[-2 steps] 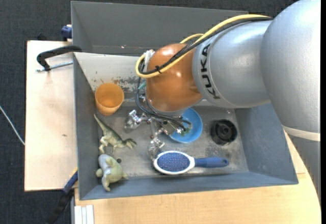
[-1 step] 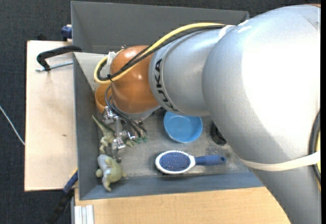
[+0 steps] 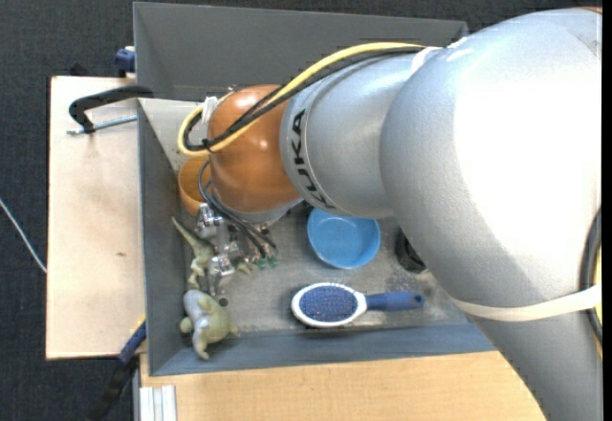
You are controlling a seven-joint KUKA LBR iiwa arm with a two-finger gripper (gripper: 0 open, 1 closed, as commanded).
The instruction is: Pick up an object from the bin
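Olive-green and spindly, a small toy creature (image 3: 201,261) lies right beneath the gripper (image 3: 228,247), close against the bin's (image 3: 158,218) wall on the gripper's far side from the arm. Whether the gripper is apart, together or clamped on the creature cannot be told. Just past the gripper, toward the view's bottom edge, sits a pale plush toy (image 3: 207,319). To the gripper's right lie a blue bowl (image 3: 342,239) and, lower, a blue-handled hairbrush (image 3: 330,304).

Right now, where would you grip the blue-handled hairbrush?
Probably the blue handle, from straight above, fingers closing across its width. The hairbrush lies flat, bristles up; the handle is narrow and straight, while the oval head looks too wide.
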